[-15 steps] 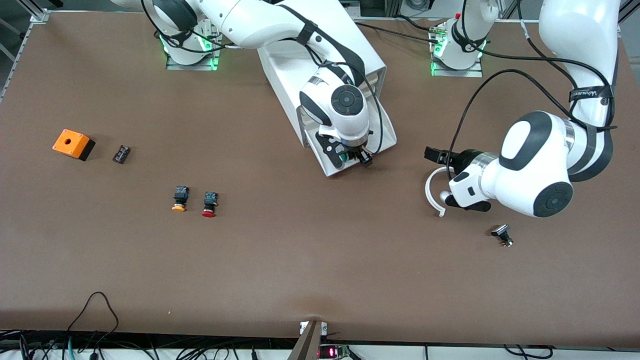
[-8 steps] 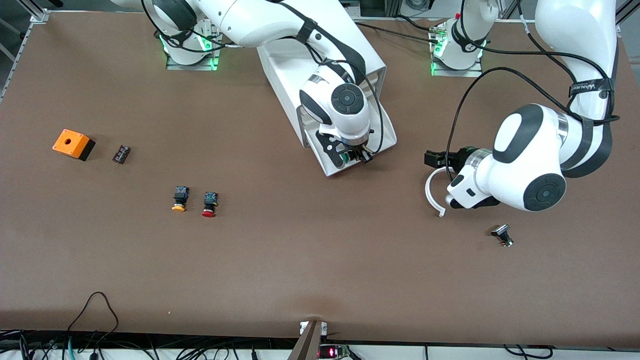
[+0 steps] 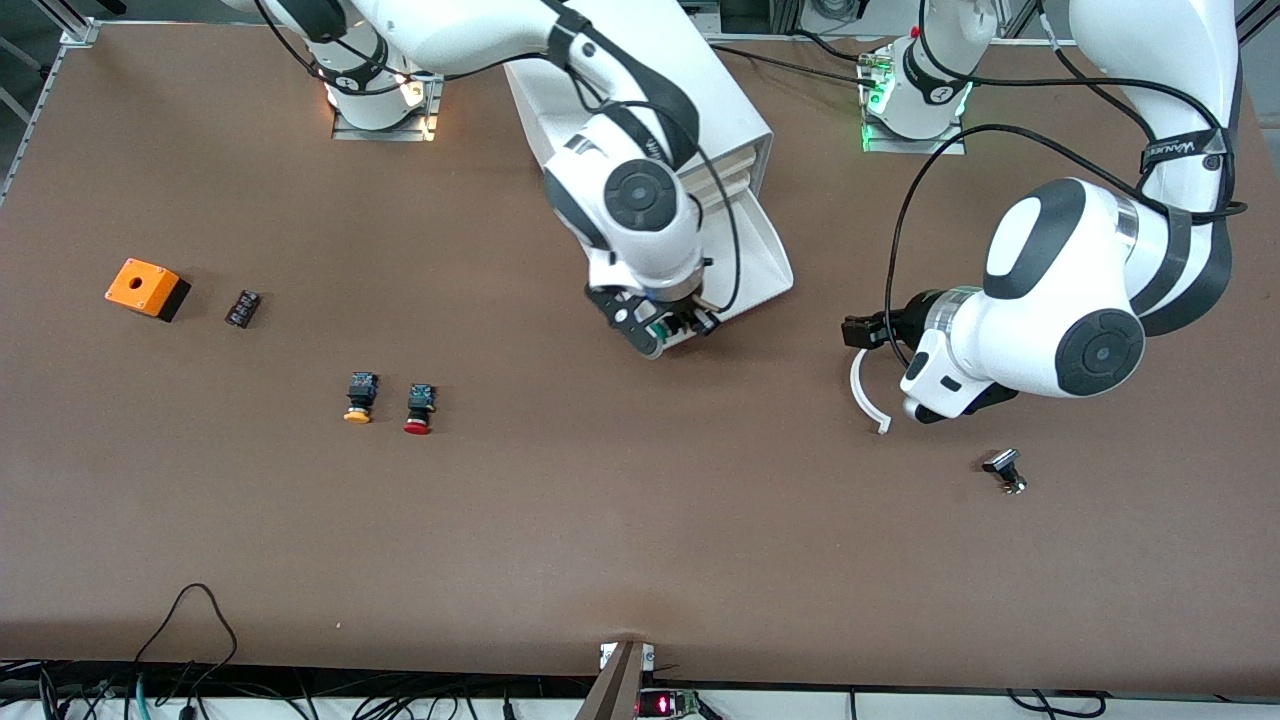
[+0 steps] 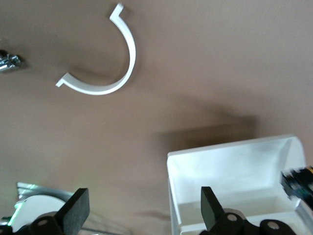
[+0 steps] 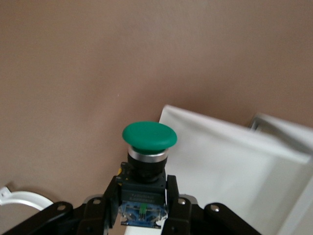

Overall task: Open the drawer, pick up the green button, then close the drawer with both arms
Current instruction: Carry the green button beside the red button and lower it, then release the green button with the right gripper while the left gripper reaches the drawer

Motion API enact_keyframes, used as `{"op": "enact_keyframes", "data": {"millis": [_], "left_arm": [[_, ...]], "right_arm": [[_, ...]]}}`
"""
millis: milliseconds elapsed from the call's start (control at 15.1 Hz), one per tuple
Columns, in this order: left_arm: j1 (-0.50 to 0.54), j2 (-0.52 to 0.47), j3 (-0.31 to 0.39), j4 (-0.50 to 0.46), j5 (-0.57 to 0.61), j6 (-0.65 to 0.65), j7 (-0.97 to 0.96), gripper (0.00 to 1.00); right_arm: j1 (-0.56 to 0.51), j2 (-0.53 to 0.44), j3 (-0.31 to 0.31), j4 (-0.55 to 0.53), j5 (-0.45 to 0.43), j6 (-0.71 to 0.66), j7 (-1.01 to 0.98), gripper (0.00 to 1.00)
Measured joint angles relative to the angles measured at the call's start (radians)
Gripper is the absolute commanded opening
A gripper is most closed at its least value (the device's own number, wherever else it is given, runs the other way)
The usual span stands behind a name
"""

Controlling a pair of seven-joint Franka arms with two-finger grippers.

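Green-capped and black-and-blue in the body, the button point(image 5: 148, 161) sits pinched between the fingers point(image 5: 172, 193) of my right end effector point(image 3: 668, 325), cap pointing away from my wrist, up in the air over the front corner of the pulled-out drawer point(image 3: 755, 262). That drawer, a shallow white tray, stands open at the foot of the big white cabinet point(image 3: 640, 95), and in the left wrist view its white floor point(image 4: 230, 171) looks bare, with my right end effector just showing at its edge. On the brown surface point(image 3: 600, 520), toward the left arm's end, a white curved strip point(image 3: 865, 390) lies near the drawer, and a small black-and-metal part point(image 3: 1003, 470) lies nearer the front camera than that strip. My left end effector point(image 4: 142, 210) hangs over the surface between the strip and the drawer, fingers spread wide with nothing between them; this arm waits. Toward the right arm's end, well apart from the drawer, the yellow-capped button point(image 3: 359, 396) and the red-capped button point(image 3: 420, 408) lie side by side, and farther along rest a small black block point(image 3: 242, 307) and an orange box point(image 3: 146, 288) with a hole in its top. A strap on the left arm carries white lettering I cannot read, and the tiny label on the button's body is too small to make out.
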Motion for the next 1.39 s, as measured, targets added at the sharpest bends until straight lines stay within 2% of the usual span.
{"op": "enact_keyframes", "data": {"millis": [332,465,664,797,930,1129,1262,1395], "left_arm": [[-0.013,-0.061,-0.003,-0.059,0.001,0.024,-0.019,1.0],[-0.006,-0.081,-0.001,-0.064,0.001,0.025,-0.02,1.0],[0.015,-0.119,0.001,-0.078,0.001,0.026,-0.02,1.0],[0.024,-0.142,0.002,-0.09,0.001,0.033,-0.02,1.0],[0.034,-0.152,0.002,-0.101,-0.001,0.04,-0.02,1.0],[0.041,-0.154,0.002,-0.106,-0.009,0.052,-0.02,1.0],[0.041,-0.155,0.002,-0.111,-0.037,0.081,-0.022,1.0],[0.026,-0.153,-0.003,-0.151,-0.047,0.169,-0.038,1.0]], "right_arm": [[-0.145,-0.054,-0.007,-0.003,0.055,-0.175,-0.578,0.0],[-0.188,-0.085,-0.022,-0.039,0.054,-0.206,-0.767,0.0],[-0.213,-0.156,-0.099,-0.185,0.055,-0.173,-1.061,0.0],[-0.216,-0.194,-0.148,-0.306,0.056,-0.087,-1.229,0.0],[-0.218,-0.209,-0.183,-0.414,0.058,0.015,-1.332,0.0],[-0.229,-0.205,-0.198,-0.528,0.058,0.146,-1.364,0.0],[-0.249,-0.194,-0.2,-0.564,0.072,0.193,-1.365,0.0],[-0.266,-0.174,-0.2,-0.575,0.108,0.233,-1.372,0.0]]}}
